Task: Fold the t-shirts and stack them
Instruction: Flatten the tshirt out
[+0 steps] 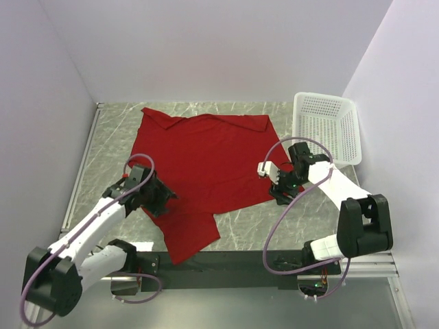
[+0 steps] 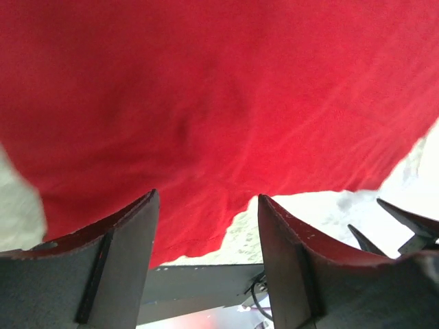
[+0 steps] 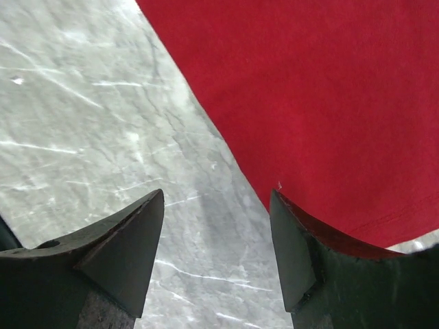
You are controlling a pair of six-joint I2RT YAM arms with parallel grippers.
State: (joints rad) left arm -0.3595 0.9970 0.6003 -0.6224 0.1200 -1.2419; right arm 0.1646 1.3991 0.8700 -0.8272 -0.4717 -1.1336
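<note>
The red t-shirt [image 1: 206,164] lies open mid-table [image 1: 240,229], reaching near the far edge. We see the left gripper [image 1: 163,201] and right gripper [image 1: 278,194] at its side edges, jaws spread (nothing pinched).

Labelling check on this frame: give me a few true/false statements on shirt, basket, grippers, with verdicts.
The t-shirt lies spread on the table. True.
The basket holds a shirt. False: no shirt shows in it.
The left gripper and right gripper are both open. True.
The right gripper hangs over the t-shirt's middle. False: it straddles the t-shirt's right edge.
The basket sits at the far left. False: far right.
</note>
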